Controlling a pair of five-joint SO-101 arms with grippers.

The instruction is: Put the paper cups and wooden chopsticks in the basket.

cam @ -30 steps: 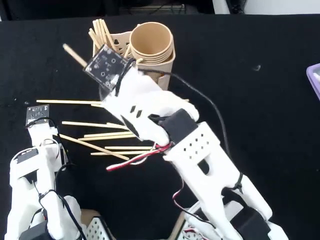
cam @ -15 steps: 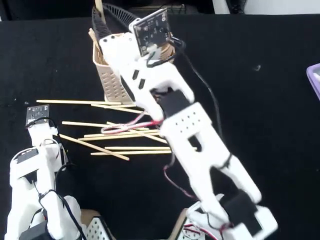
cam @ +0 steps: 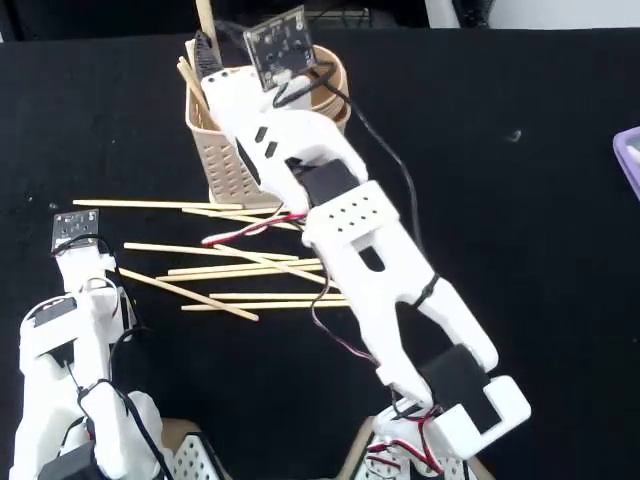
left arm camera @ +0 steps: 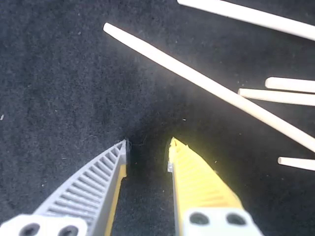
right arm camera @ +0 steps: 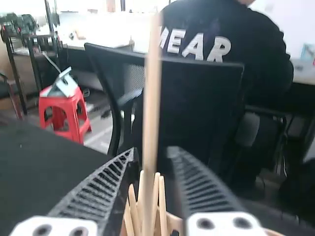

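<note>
Wooden and pale, a thin chopstick point(right arm camera: 151, 98) stands upright, just let go between the right end effector's opening fingers over the beige perforated basket point(cam: 225, 170) in the high view's upper left. Released off-centre, it could glance off the other chopsticks point(cam: 188, 75) inside and drop to the black table point(cam: 520, 200). The left end effector point(left arm camera: 147, 147) hangs empty, slightly parted.

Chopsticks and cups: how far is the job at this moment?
Done: the paper cups and some chopsticks stand in the basket. In hand: the right gripper is letting one chopstick drop into it. Left: loose chopsticks on the table, near the open left gripper.
</note>
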